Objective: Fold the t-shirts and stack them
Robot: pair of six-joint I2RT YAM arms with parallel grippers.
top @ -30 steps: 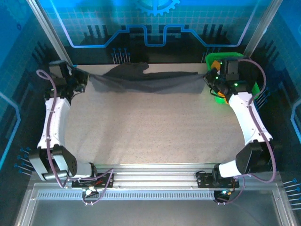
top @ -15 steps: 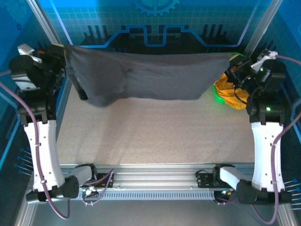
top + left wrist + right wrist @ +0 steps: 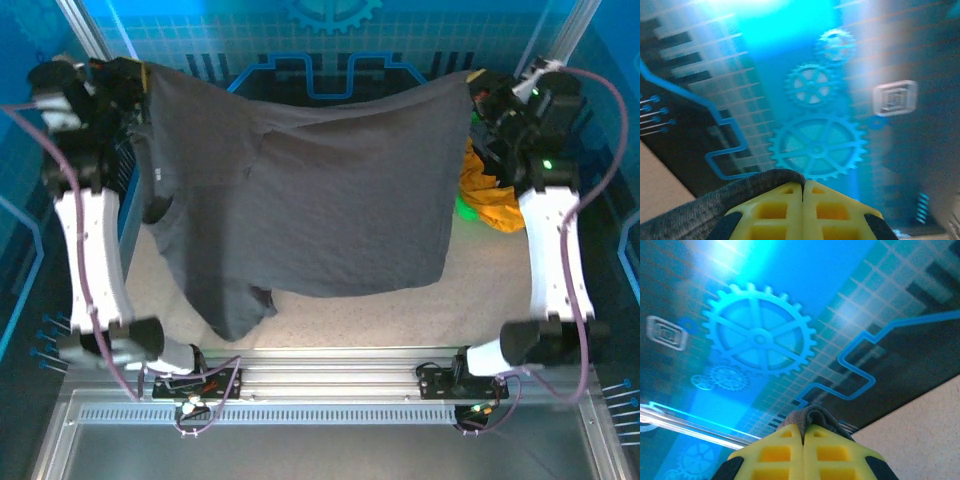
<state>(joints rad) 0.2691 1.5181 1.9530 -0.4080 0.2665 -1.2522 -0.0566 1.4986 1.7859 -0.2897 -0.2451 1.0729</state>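
So right now there's one big charcoal t-shirt up in the air, spread like a curtain between the two arms, and it's the only shirt being handled. The left pincer has one top corner and the right pincer has the other, both up high near the back corners of the cell. On the wrist cams each one is clamped tight on the fabric: the yellow pads are pressed flat together with a fold of grey knit squeezed at the tips. Most of the shirt's bottom edge hangs clear of the surface. One lower corner droops toward the near left side, and I can't tell whether it touches. There's a small pale tag by the neck opening, way too tiny to read. One mustard-yellow shirt sits bunched up on the right in a green basket, just behind the raised shirt's right edge. Behind it all the backdrop is blue with gear and circuit drawings, and I count three gears in the left wrist view. Compared to half a second ago, both arms have gone higher and the shirt hangs much longer. Back then it was a narrower stretched band at the back, and a second ago it was already stretched between the two pincers, lower down along the far edge.
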